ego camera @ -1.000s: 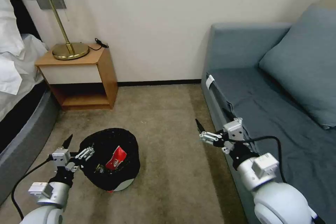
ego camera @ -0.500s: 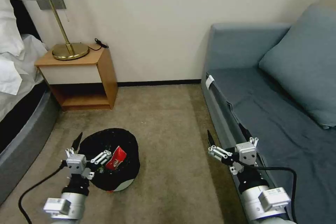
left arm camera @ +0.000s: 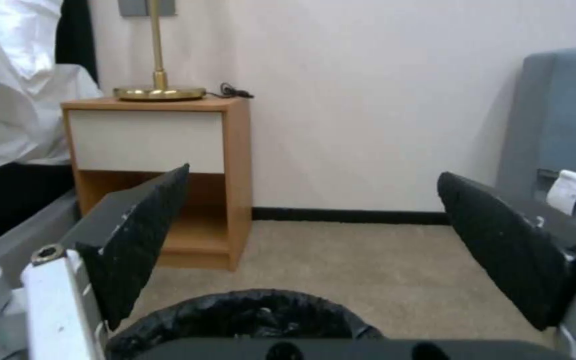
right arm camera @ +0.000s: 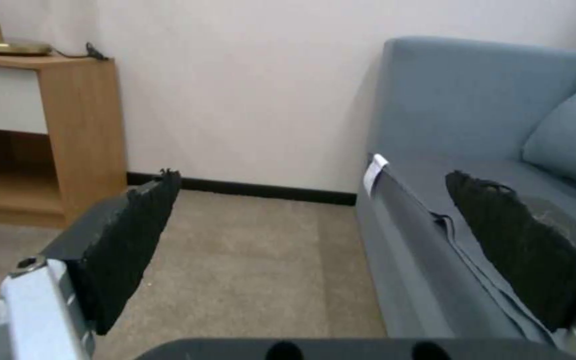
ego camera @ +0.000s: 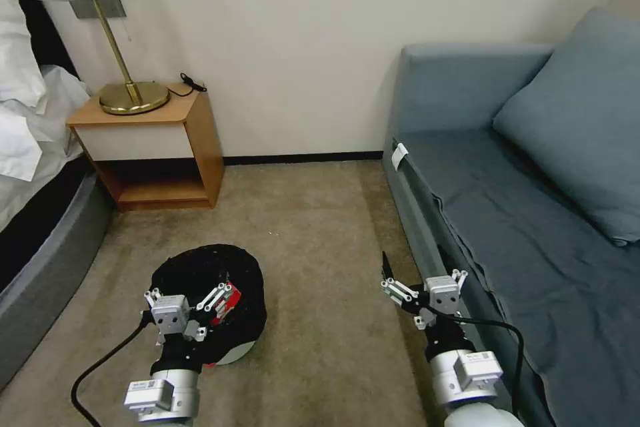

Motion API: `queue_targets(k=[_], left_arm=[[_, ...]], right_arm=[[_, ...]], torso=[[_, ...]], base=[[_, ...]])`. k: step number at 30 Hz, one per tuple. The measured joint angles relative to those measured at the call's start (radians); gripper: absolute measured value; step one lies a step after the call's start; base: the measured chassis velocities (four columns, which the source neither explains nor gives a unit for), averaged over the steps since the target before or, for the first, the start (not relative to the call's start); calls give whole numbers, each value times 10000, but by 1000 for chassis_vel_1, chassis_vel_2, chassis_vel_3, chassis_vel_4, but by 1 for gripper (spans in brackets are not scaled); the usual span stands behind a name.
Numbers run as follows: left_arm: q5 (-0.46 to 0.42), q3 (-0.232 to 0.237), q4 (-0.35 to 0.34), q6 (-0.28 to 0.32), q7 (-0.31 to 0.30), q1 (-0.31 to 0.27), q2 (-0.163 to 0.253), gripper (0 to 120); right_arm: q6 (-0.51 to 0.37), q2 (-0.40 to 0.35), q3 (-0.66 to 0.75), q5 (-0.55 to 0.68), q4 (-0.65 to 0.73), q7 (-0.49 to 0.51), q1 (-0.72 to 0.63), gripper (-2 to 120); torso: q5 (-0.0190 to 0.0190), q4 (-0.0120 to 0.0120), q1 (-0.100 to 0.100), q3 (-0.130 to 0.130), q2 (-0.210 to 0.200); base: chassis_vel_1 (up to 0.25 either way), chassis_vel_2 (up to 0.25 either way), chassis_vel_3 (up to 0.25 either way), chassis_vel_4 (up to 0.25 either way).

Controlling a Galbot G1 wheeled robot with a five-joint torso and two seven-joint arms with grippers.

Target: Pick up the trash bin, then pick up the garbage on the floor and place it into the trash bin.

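Head view gave us the whole corner of the room: the blue-grey sofa (ego camera: 533, 200) filled our right side, the wooden nightstand (ego camera: 160, 147) with its brass lamp (ego camera: 127, 90) stood against the wall on our left, next to the bed (ego camera: 33, 213), and beige carpet (ego camera: 320, 227) ran between them. We saw no loose litter on that open carpet, so we judged the collecting part of the job close to finished.

On the carpet in front of the nightstand sat the trash bin (ego camera: 233, 350), its crinkly black liner puffed out over the rim and only a sliver of pale body showing at the base. It rested on the floor, not lifted. A red snack wrapper (ego camera: 227, 300) lay inside the liner near the rim, where a piece dropped from above would settle.

Our left gripper (ego camera: 189, 298) hung just above the near side of the bin, its black pads (left arm camera: 141, 235) spread wide and empty; in the left wrist view the liner's rim showed between them. That pose suited either a release or a reach for the rim; we could not tell which.

Our right gripper (ego camera: 419, 283) hovered low beside the sofa's front edge, well apart from the bin, its pads (right arm camera: 128, 245) likewise splayed and empty, with carpet and the sofa's edge showing between them.
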Motion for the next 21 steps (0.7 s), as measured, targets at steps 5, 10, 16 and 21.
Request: queue_targets(k=[5, 10, 16, 21], left_arm=[[-5, 52, -62, 49, 3, 84, 35, 100], [-1, 245, -62, 49, 72, 82, 42, 100], [54, 256, 8, 60, 221, 79, 68, 100], [54, 252, 20, 72, 236, 79, 71, 100]], right_arm=[[-57, -28, -2, -67, -2, -32, 11, 100], [-134, -27, -38, -105, -29, -61, 73, 100], [-206, -40, -17, -147, -54, -120, 53, 100], [-252, -47, -6, -175, -54, -124, 46, 100]], torso=[[0, -1, 0, 0, 0], [0, -1, 0, 0, 0], [0, -1, 0, 0, 0], [0, -1, 0, 0, 0]], base=[[0, 0, 0, 0], [0, 0, 0, 0], [0, 0, 0, 0], [0, 0, 0, 0]])
